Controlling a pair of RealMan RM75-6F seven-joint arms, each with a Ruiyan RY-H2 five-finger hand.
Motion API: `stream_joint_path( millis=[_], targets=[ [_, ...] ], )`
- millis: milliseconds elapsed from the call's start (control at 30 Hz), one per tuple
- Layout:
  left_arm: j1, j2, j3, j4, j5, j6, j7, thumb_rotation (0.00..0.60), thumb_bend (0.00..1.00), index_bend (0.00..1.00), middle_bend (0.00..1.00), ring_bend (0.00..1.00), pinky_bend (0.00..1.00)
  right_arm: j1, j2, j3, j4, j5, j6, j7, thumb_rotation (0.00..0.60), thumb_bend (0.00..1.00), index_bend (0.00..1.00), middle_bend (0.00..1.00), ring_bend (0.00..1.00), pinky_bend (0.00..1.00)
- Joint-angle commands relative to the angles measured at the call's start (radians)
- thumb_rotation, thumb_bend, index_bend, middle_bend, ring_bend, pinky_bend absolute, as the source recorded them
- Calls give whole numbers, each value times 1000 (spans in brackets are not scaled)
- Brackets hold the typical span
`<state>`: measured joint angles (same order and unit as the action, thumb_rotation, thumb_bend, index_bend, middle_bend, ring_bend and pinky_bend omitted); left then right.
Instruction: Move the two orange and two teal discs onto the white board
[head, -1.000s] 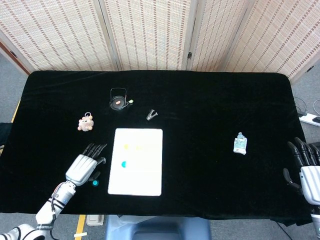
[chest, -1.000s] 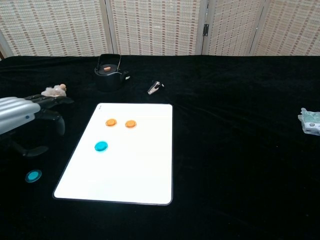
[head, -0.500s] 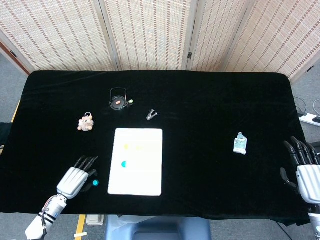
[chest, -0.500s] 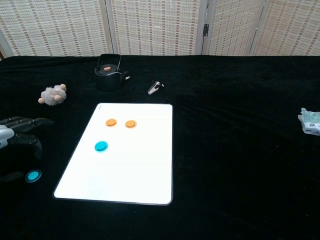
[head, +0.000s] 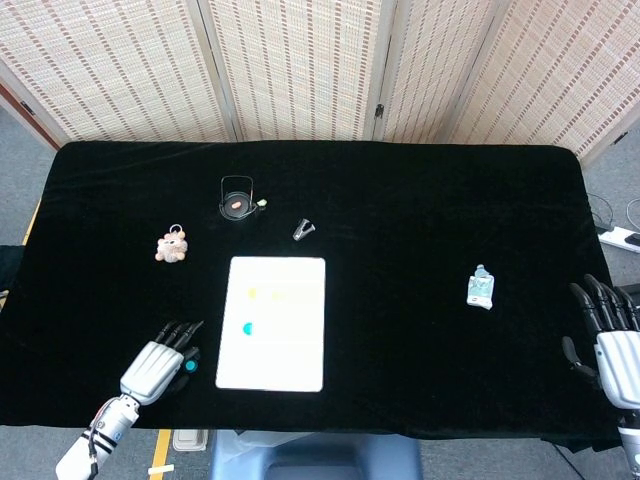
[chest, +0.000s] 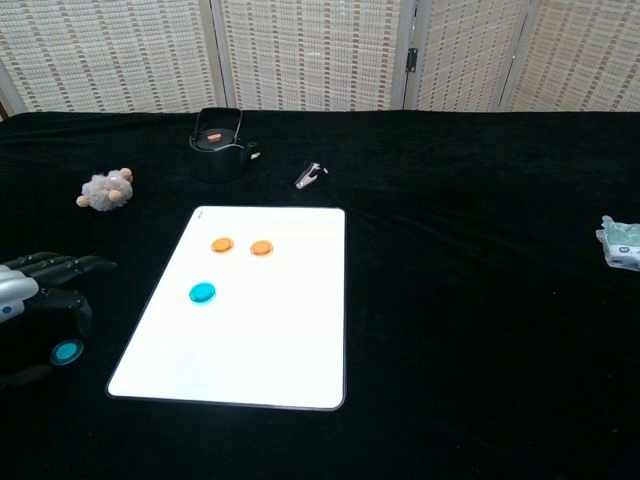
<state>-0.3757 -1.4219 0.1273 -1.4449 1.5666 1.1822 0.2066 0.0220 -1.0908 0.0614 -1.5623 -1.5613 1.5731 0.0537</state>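
At the front left corner of the black table (head: 400, 210), the left hand (head: 155, 365) hovers low over the cloth with its fingers stretched forward and apart — it grasps nothing. Just beside its fingertips lies one teal disc (chest: 67, 351), on the cloth and not on the white board (chest: 270, 340), whose left edge is near. On the board rest the other teal disc (chest: 202, 292) and, behind it, the two orange discs (chest: 241, 246) side by side near the far edge. Behind the board stand a small black kettle (chest: 217, 145) and a metal clip (chest: 309, 176); a plush toy (chest: 105, 189) lies to the left. Far at the right edge, the right hand (head: 612, 340) is released too, fingers apart, near a small packet (head: 481, 288).
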Motion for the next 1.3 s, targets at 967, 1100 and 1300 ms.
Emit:
stream_joint_path(
  millis=[967, 1100, 1300],
  targets=[
    [7, -52, -29, 88, -17, -35, -49, 600, 418, 497, 0, 0, 0, -2, -1, -2, -5, 2, 2, -6, 600, 511, 0, 0, 36, 0],
    [7, -51, -33, 91, -9, -24, -62, 600, 418, 502, 0, 0, 0, -2, 0, -1, -7, 1, 4, -8, 600, 511, 0, 0, 36, 0],
    [-19, -26, -62, 56, 9, -15, -83, 600, 418, 502, 0, 0, 0, -4, 3, -1, -10, -1, 9, -9, 600, 511, 0, 0, 35, 0]
  ],
)
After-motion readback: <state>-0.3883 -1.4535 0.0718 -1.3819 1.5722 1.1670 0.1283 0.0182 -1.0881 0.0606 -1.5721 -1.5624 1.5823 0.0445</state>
